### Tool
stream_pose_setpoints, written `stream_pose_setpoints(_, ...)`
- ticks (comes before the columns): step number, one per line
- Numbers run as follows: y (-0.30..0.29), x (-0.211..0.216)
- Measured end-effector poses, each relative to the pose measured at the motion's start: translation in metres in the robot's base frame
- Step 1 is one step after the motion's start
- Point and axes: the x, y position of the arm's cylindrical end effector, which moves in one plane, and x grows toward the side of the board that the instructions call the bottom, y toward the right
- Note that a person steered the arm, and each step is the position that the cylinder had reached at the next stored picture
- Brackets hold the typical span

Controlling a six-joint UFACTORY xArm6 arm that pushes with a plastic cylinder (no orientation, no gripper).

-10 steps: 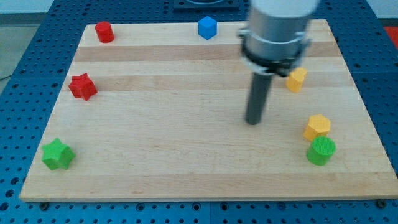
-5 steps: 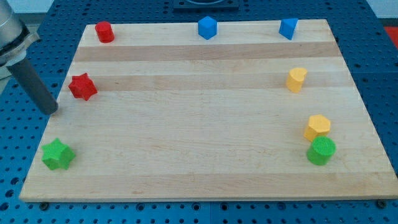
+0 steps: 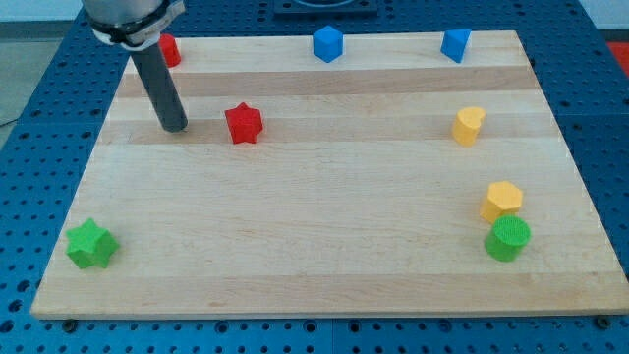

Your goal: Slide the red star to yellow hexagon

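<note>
You'll find my tip (image 3: 175, 127) just left of the star (image 3: 243, 123); the hexagon (image 3: 501, 200) sits far right, nearer the board's (image 3: 314, 265) bottom.

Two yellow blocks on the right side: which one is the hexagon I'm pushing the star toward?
The lower one, the yellow hexagon, touching the green cylinder. The other yellow block sits alone, higher up. My tip is left of the red star.

- The rod's tip (image 3: 175, 128) rests on the wooden bench (image 3: 314, 246), near the red star (image 3: 243, 124) and on the view's left of it, apart.
- The yellow hexagon (image 3: 502, 200) sits far to the view's right, touching the green cylinder (image 3: 508, 239) below it.
- The green star (image 3: 90, 244) lies at the view's bottom left.
</note>
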Motion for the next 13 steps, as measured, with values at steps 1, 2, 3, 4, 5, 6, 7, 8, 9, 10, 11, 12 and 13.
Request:
stream_pose_setpoints(1, 0.078, -0.013)
stream_pose_setpoints(2, 0.182, -0.006)
stream_pose_setpoints(3, 0.251, 0.011)
stream_pose_setpoints(4, 0.218, 0.002)
stream_pose_setpoints(5, 0.142, -0.015)
stream_pose_setpoints(6, 0.071, -0.007)
stream_pose_setpoints(7, 0.075, 0.029)
stream_pose_setpoints(8, 0.162, 0.038)
stream_pose_setpoints(9, 0.209, 0.041)
stream_pose_setpoints(10, 0.167, 0.039)
stream_pose_setpoints(11, 0.156, 0.008)
stream_pose_setpoints(12, 0.174, -0.007)
stream_pose_setpoints(13, 0.224, 0.017)
